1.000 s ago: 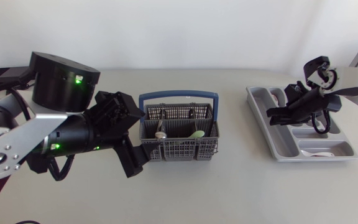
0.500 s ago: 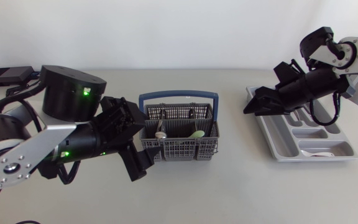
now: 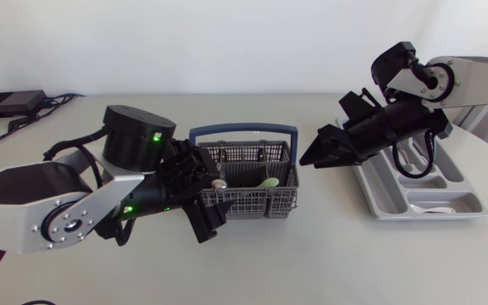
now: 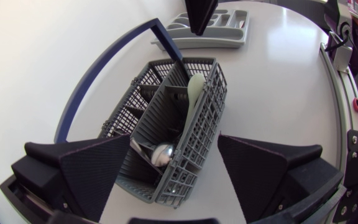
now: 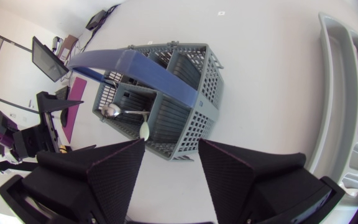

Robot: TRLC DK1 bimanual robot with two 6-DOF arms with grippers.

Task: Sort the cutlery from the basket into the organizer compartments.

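A grey mesh cutlery basket with a blue handle stands mid-table. It holds a metal spoon and a pale green spoon. My left gripper is open at the basket's left front corner. In the left wrist view the basket lies between and ahead of the spread fingers, with the metal spoon nearest. My right gripper hangs open and empty between basket and grey organizer. In the right wrist view the basket is ahead of the gripper.
The organizer sits at the table's right, with a white utensil in its front compartment. A black box with cables lies at the back left. Bare tabletop stretches in front of the basket and organizer.
My right arm has swung left from over the organizer to the gap beside the basket. My left arm has shifted right, bringing its gripper against the basket's left front corner.
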